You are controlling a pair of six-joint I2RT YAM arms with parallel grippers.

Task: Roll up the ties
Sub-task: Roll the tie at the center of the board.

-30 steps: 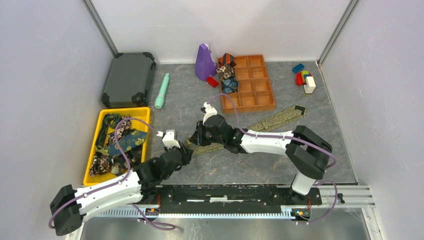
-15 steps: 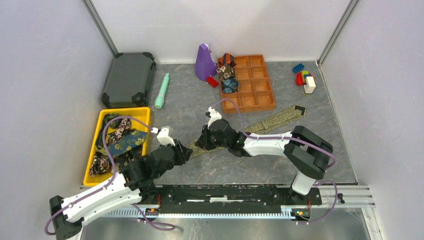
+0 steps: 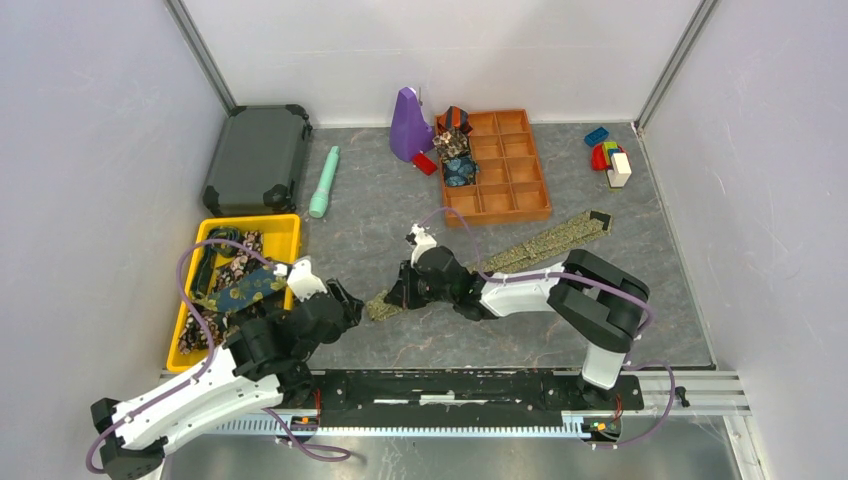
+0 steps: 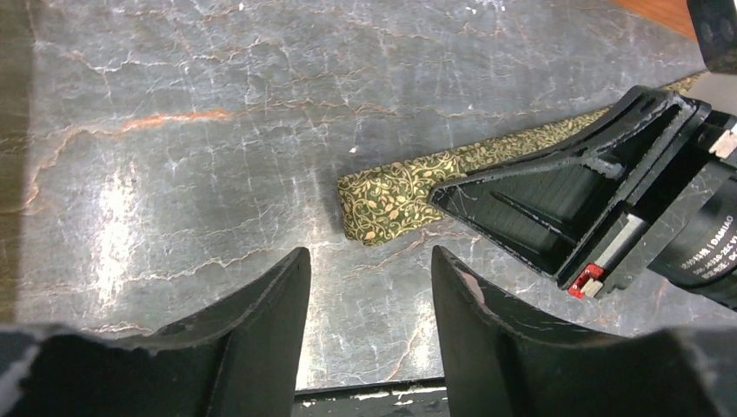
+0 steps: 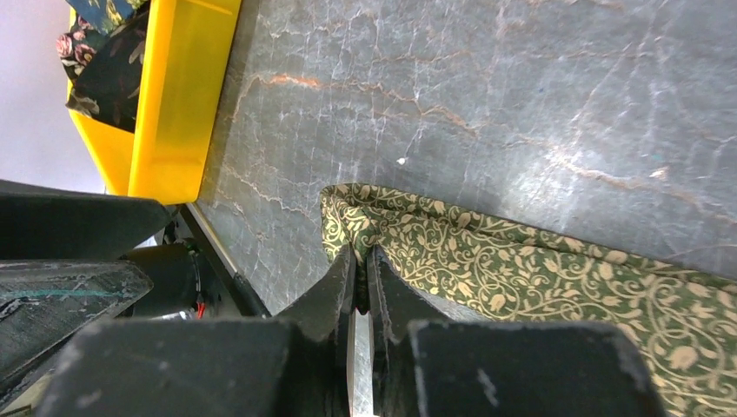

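An olive-gold patterned tie (image 3: 540, 242) lies as a long flat strip on the grey table, running from the far right down to its near end (image 4: 387, 191). My right gripper (image 3: 393, 297) is shut on that near end, pinching a fold of fabric (image 5: 361, 252) between its fingers. My left gripper (image 4: 369, 300) is open and empty, just short of the tie's end, left of the right gripper. More ties lie in the yellow bin (image 3: 185, 330). Rolled ties (image 3: 456, 158) sit in the orange tray (image 3: 520, 190).
A dark case (image 3: 257, 158) and a teal cylinder (image 3: 324, 183) lie at the back left. A purple object (image 3: 408, 125) stands beside the tray. Coloured toy blocks (image 3: 608, 157) sit at the back right. The yellow bin's wall shows in the right wrist view (image 5: 178, 95).
My right gripper has pulled the tie's near end slightly toward the front. My left arm has drawn back to the left and toward the front, away from the tie.
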